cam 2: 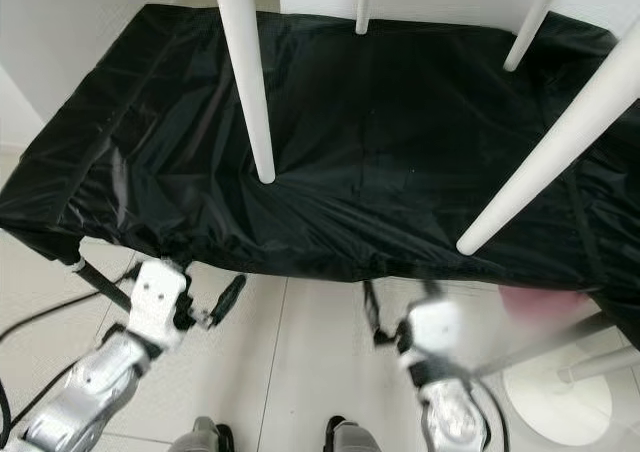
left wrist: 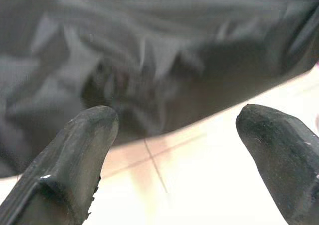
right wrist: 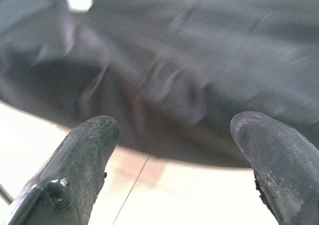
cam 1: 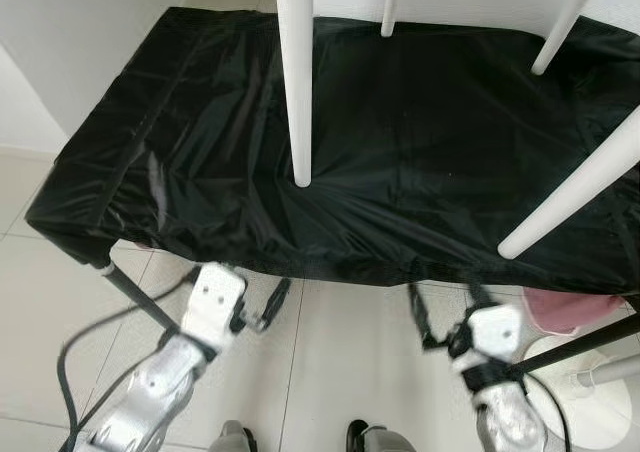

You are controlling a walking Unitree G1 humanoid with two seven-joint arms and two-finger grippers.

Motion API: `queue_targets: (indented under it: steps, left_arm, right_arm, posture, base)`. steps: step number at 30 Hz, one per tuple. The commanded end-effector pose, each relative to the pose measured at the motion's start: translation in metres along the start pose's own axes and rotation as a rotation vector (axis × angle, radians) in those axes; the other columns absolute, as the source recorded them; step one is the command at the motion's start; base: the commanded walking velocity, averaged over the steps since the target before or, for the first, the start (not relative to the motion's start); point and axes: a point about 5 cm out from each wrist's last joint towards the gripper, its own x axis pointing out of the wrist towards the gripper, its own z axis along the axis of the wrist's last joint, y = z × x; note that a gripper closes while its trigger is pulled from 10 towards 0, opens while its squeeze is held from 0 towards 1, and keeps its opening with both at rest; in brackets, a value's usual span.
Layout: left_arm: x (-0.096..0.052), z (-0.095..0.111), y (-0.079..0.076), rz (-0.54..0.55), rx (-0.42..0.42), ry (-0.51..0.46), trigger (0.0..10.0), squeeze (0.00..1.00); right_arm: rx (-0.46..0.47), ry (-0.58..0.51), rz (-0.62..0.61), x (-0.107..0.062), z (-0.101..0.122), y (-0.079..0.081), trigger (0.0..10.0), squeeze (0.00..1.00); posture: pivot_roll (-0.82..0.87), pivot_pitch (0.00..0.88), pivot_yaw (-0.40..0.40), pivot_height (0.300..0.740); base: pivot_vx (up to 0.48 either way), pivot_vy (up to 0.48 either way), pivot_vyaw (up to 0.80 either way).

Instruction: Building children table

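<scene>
Several white legs of a children's table stand on a black sheet (cam 1: pixel 420 122) that covers a low bench. One leg (cam 1: pixel 295 72) stands upright left of centre, another leg (cam 1: pixel 575 187) slants in at the right, and two more legs (cam 1: pixel 565 22) are farther back. My left gripper (cam 1: pixel 265 307) hangs open below the sheet's front edge, over the tiled floor. My right gripper (cam 1: pixel 448 312) is open at the same height, to the right. Both wrist views look at the sheet's drooping edge between spread fingertips (left wrist: pixel 89 135) (right wrist: pixel 92 140), which hold nothing.
A black frame strut (cam 1: pixel 135 292) slants down under the bench's left corner. A pink thing (cam 1: pixel 560 307) and a white round stand base (cam 1: pixel 590 392) sit at the lower right. A white wall (cam 1: pixel 60 32) runs along the left. My feet (cam 1: pixel 235 437) are on pale tiles.
</scene>
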Motion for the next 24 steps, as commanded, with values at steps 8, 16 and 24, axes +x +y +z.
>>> queue_targets:
  steps: [8,16,24]
  left_arm:
    - [-0.029,-0.064,-0.018,-0.179,-0.069,0.241,10.0,0.0]
    - [-0.045,-0.109,-0.022,-0.099,-0.101,0.429,10.0,0.0]
    - [-0.049,-0.145,-0.027,0.029,-0.184,0.661,10.0,0.0]
  right_arm:
    - [0.004,0.218,0.13,-0.022,-0.052,0.016,10.0,0.0]
    - [0.071,0.454,0.083,-0.038,-0.095,0.012,10.0,0.0]
    - [0.128,0.795,-0.07,-0.067,-0.138,0.008,10.0,0.0]
  posture:
    - [0.09,0.142,0.007,0.74]
    - [0.08,0.137,-0.005,0.74]
    - [0.08,0.124,-0.018,0.74]
  base:
    - [0.0,0.0,0.0]
    - [0.0,0.0,0.0]
    - [0.0,0.0,0.0]
